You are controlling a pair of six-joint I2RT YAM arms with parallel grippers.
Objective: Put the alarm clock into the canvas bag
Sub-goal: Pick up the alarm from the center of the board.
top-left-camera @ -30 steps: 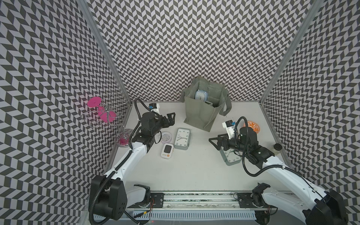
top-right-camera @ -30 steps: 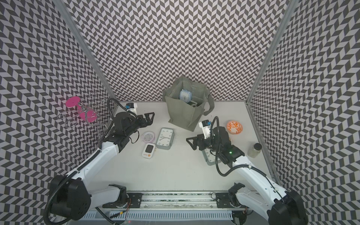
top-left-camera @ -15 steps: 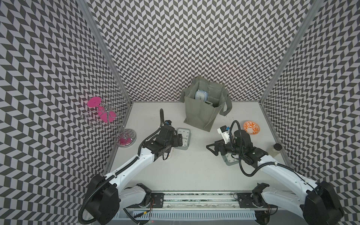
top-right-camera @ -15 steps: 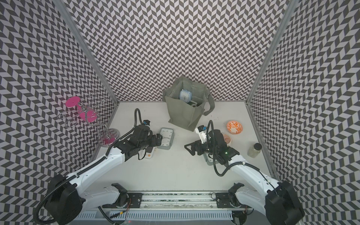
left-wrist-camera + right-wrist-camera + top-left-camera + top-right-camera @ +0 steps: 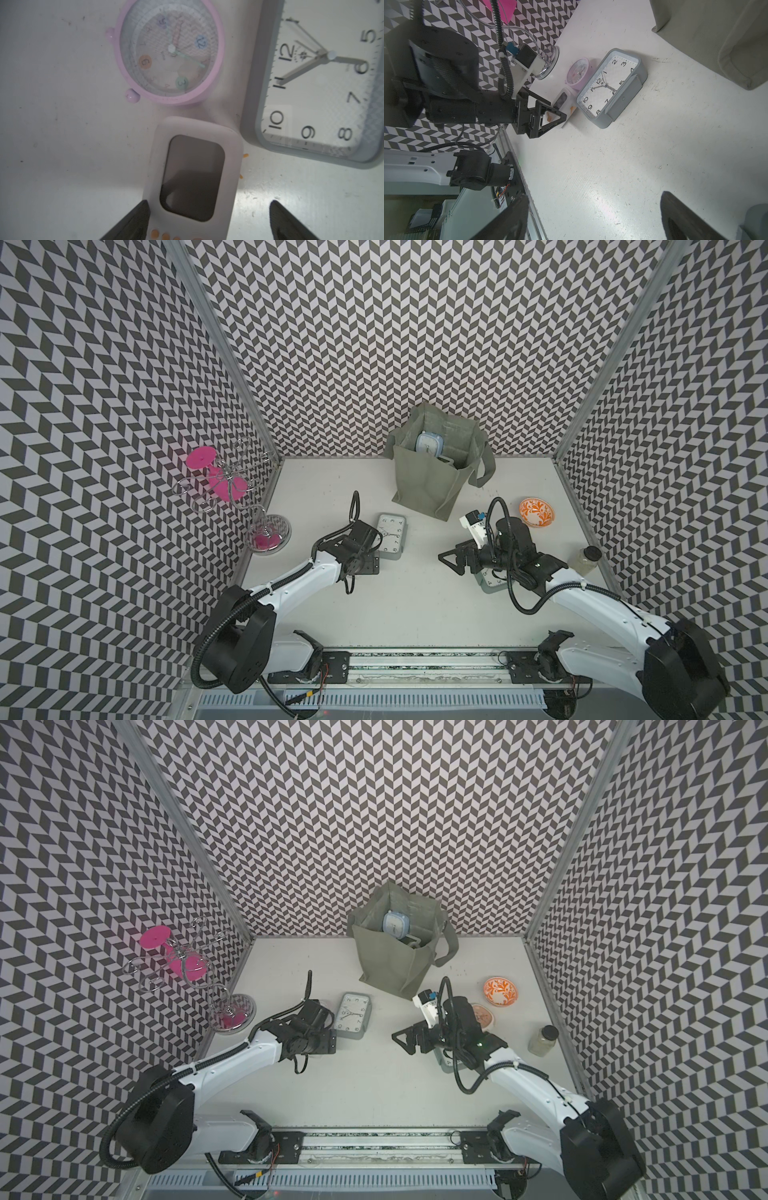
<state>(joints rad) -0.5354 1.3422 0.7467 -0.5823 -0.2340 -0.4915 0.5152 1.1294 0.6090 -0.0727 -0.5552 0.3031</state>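
**Left gripper [image 5: 208, 202] poised over its pick.** The white digital clock [image 5: 193, 172] is lying face up on the tabletop [image 5: 62, 124], just beside the pink round clock [image 5: 170, 52] and the grey rectangular clock [image 5: 311, 83]. None of the three is in the canvas bag [image 5: 424, 485], which is standing open at the back of the tabletop with a blue clock [image 5: 428, 443] showing inside.

The left gripper's fingers [image 5: 128, 224] are standing apart and holding nothing. In the left wrist view one is sitting at a long edge of the white case and the other is lying clear of the opposite edge, so the grip is looking off-centre.

The step in hand is judged to be a grasp across the narrow width of the case. To do it well, the gripper should be:
- centring over the case before closing;
- flanking both long edges with the fingers;
- keeping the free finger off the nearby corner of the grey rectangular clock.

The right gripper [image 5: 595, 196] is hovering over bare tabletop in front of the bag, fingers apart and empty.
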